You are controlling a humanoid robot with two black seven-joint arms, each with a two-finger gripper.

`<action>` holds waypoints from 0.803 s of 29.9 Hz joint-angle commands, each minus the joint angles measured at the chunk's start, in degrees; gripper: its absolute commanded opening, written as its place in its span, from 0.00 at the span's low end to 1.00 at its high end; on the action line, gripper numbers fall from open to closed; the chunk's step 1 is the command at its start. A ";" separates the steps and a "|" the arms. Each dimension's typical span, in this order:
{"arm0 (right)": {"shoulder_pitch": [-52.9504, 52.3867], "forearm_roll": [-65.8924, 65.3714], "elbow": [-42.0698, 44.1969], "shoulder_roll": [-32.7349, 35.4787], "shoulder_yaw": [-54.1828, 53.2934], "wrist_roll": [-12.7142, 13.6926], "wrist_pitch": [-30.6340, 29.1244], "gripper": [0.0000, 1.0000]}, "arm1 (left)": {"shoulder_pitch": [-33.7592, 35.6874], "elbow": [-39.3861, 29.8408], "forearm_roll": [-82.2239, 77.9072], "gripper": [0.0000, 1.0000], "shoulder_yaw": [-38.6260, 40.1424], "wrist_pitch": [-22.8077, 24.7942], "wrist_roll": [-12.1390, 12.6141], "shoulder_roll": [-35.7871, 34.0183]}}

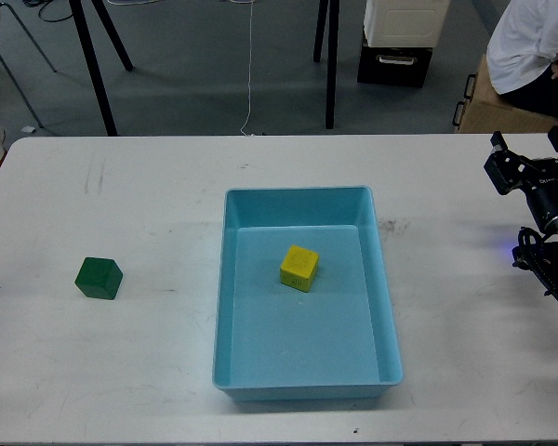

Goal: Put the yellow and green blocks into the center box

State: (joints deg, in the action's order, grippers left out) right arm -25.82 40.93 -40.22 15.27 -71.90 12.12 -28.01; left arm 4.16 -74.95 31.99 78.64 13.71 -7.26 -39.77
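Observation:
A yellow block (pixel 298 268) lies inside the light-blue box (pixel 225 307) at the middle of the white table. A green block (pixel 99 278) sits on the table far to the left of the box. My right gripper (pixel 525 149) is at the far right edge of the table, open and empty, well away from both blocks. My left gripper is out of view.
A seated person (pixel 532 46) is at the back right beyond the table. Black stand legs (pixel 329 65) and a white-and-black case (pixel 402 37) stand on the floor behind the table.

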 commanded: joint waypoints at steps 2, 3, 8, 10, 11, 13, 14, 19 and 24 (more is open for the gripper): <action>0.50 -0.33 -0.21 0.28 0.27 0.01 0.01 0.99 | 0.06 0.86 -0.26 1.00 1.70 0.09 0.75 -2.58; 0.59 -0.33 -0.30 0.37 0.27 0.01 0.01 0.99 | 0.06 0.86 -0.69 1.00 1.35 0.00 0.93 -4.16; 0.68 -0.50 -0.30 0.55 0.36 0.01 0.01 0.99 | 0.06 -0.63 -12.36 1.00 1.08 0.00 1.02 -11.46; 1.03 -0.59 -0.39 0.55 0.45 0.09 0.01 0.99 | -0.20 -3.69 -20.87 1.00 0.73 -0.35 1.37 -16.36; 1.03 -0.59 -0.48 0.55 0.45 0.10 0.01 0.99 | -0.29 -5.37 -24.74 1.00 -0.05 -0.44 1.72 -18.74; 1.03 -0.59 -0.65 0.64 0.45 0.10 0.01 0.99 | -0.29 -8.01 -32.48 1.00 -1.72 -0.70 1.81 -23.49; 1.03 -0.59 -0.74 0.64 0.45 0.10 0.01 0.99 | -0.29 -8.89 -35.82 1.00 -1.99 -0.62 1.81 -25.34; 1.21 -0.68 -0.92 0.99 0.53 0.10 0.01 0.99 | -0.12 -14.60 -50.85 1.00 -2.17 0.70 1.90 -31.94; 1.29 -0.68 -1.00 1.08 0.53 0.18 0.01 0.99 | -0.38 -22.07 -77.46 1.00 -4.53 0.27 1.29 -36.25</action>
State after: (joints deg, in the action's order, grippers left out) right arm -24.56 40.26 -41.15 16.32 -71.38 12.29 -28.00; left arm 4.02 -92.81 -30.09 76.21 14.54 -5.64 -74.19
